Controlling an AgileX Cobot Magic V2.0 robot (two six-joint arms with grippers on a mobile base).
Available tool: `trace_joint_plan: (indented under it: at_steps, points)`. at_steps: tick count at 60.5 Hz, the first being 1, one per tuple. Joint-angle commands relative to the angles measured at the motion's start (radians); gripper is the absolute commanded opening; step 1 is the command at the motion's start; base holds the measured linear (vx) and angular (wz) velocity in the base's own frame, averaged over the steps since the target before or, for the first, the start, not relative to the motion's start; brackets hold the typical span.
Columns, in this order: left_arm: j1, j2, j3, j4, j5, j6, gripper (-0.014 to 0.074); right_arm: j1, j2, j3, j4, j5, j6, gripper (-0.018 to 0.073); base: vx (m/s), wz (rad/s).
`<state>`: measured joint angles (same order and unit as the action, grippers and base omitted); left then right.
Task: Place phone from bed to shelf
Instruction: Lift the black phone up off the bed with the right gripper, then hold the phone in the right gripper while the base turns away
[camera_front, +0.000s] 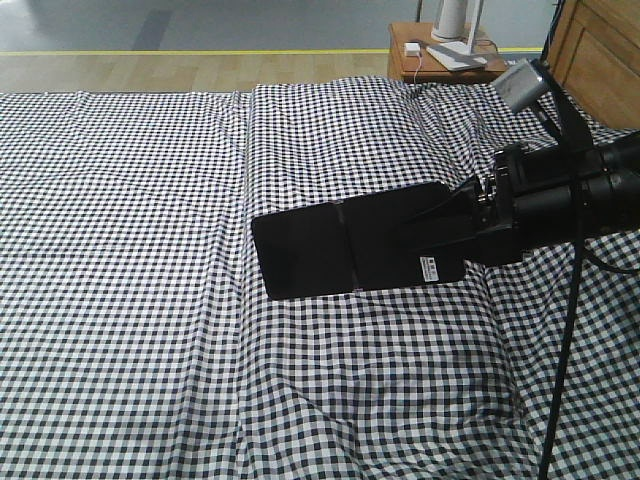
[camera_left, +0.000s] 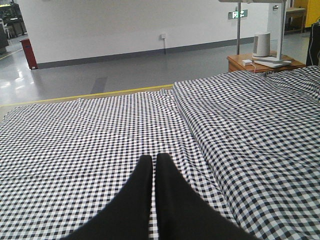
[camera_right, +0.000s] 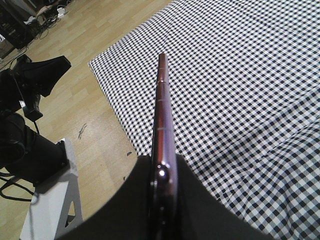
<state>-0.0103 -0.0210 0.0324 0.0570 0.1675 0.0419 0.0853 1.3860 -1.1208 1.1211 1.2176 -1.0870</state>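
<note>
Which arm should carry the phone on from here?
Right. The right gripper is already shut on the phone, lifted above the bed. The left gripper is shut on nothing, held up beside the bed, so using it would need a handover.

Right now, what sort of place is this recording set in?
Probably a mock bedroom in a big hall: a gingham-sheeted bed, a wooden side table beside it, and open grey floor with a yellow line beyond.

The bed (camera_front: 120, 330) is covered by a black-and-white checked sheet (camera_front: 130, 180), which is wrinkled and has one raised fold (camera_front: 246, 180) running across it. Beyond its far edge, a small brown side table (camera_front: 400, 70) carries a small white block (camera_front: 412, 49) and a flat white stand base (camera_front: 458, 54).
</note>
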Motion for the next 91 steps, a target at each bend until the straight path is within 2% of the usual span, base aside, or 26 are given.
trace_joint_plan:
  at_steps: [1, 52, 91]
  points:
    - [-0.002, -0.004, -0.026, -0.007, -0.067, -0.003, 0.0001, 0.0, -0.034, -0.029, 0.092, 0.073, -0.001, -0.0001, 0.0, 0.0]
    - [-0.002, -0.004, -0.026, -0.007, -0.067, -0.003, 0.0001, 0.0, -0.034, -0.029, 0.092, 0.073, -0.001, -0.0001, -0.01, 0.03]
    - [-0.002, -0.004, -0.026, -0.007, -0.067, -0.003, 0.0001, 0.0, -0.034, -0.029, 0.092, 0.073, -0.001, -0.0001, -0.1, 0.4]
